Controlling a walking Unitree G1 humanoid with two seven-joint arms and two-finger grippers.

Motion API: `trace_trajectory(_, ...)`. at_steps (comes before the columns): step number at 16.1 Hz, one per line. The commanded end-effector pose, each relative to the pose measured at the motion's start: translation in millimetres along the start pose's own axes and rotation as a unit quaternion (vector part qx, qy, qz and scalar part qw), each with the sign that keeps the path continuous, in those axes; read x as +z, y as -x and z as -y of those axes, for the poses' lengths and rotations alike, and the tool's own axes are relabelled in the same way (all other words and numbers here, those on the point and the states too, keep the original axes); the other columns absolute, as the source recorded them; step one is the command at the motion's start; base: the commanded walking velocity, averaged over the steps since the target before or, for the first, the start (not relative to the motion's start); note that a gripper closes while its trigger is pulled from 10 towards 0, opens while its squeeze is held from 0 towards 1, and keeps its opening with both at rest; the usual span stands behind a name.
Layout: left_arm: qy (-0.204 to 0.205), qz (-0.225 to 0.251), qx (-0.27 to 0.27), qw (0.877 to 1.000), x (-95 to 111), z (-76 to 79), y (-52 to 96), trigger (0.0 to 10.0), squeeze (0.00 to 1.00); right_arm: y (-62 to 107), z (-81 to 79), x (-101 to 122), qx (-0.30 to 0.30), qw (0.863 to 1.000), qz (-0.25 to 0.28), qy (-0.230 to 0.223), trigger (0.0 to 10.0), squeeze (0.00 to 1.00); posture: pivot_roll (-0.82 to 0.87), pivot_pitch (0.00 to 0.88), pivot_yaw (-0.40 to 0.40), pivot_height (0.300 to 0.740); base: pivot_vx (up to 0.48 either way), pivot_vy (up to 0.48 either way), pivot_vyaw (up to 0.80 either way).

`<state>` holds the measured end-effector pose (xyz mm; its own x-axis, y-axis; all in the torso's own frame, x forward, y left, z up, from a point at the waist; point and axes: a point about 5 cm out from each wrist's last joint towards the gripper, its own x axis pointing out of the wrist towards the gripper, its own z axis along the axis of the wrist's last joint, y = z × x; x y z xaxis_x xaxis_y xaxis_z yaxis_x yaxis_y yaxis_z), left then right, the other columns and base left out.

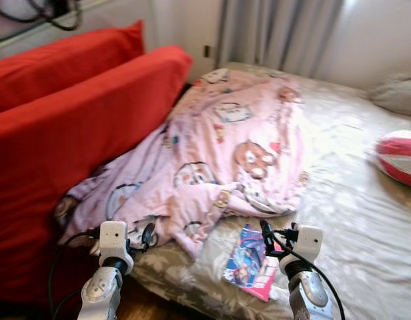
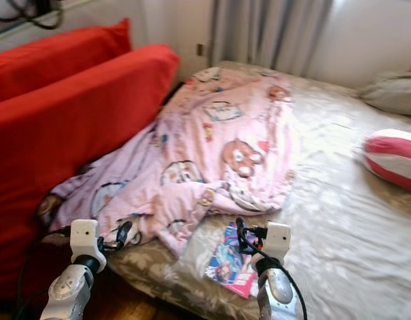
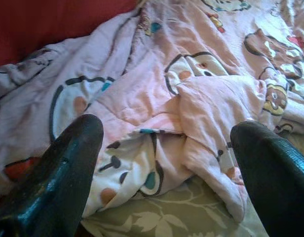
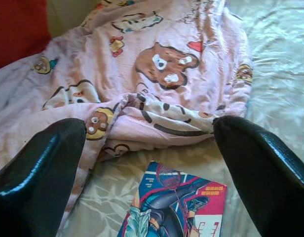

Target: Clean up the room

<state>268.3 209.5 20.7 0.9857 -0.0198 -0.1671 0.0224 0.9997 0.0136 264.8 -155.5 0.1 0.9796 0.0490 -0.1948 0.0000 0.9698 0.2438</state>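
A crumpled pink blanket [image 1: 219,153] with cartoon bears lies across the left side of the bed [image 1: 365,220] and spills against the red sofa. Near the bed's front edge, just below the blanket's folded hem, lies a colourful comic book [image 1: 249,263]. My left gripper [image 3: 167,163] is open, low at the bed's front left corner, its fingers [image 3: 58,173] spread before the blanket's edge. My right gripper [image 4: 152,163] is open too, held just above the comic book [image 4: 176,202] and facing the blanket [image 4: 157,74].
A red sofa [image 1: 65,133] with a red cushion stands close along the bed's left side. A red and white striped pillow [image 1: 400,157] and a grey pillow [image 1: 399,93] lie at the far right. Grey curtains [image 1: 279,33] hang behind. Dark wooden floor [image 1: 145,310] shows below.
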Motion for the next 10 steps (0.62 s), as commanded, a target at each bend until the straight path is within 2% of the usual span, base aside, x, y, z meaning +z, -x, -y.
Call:
trace_trajectory(1, 0.004, -0.012, 0.007, 1.000, -3.7, -3.2, 2.3, 10.0, 0.00, 0.2, 0.0, -0.9, 0.001, 1.000, -0.006, -0.001, 10.0, 0.00, 0.04, 0.064, -0.040, 0.740, 0.000, 0.000, -0.78)
trace_trajectory(4, 0.007, -0.009, 0.011, 1.000, -0.8, -8.2, 1.9, 10.0, 0.00, 0.9, -2.6, -4.3, 0.015, 1.000, -0.019, 0.004, 10.0, 0.00, 0.03, 0.048, -0.037, 0.740, 0.000, 0.000, -0.78)
trace_trajectory(10, 0.015, 0.010, 0.016, 1.000, 5.6, -8.7, 0.6, 10.0, 0.00, 2.4, -0.8, -8.0, 0.018, 0.999, -0.029, 0.013, 10.0, 0.00, 0.02, 0.014, -0.036, 0.740, 0.000, 0.000, 0.00)
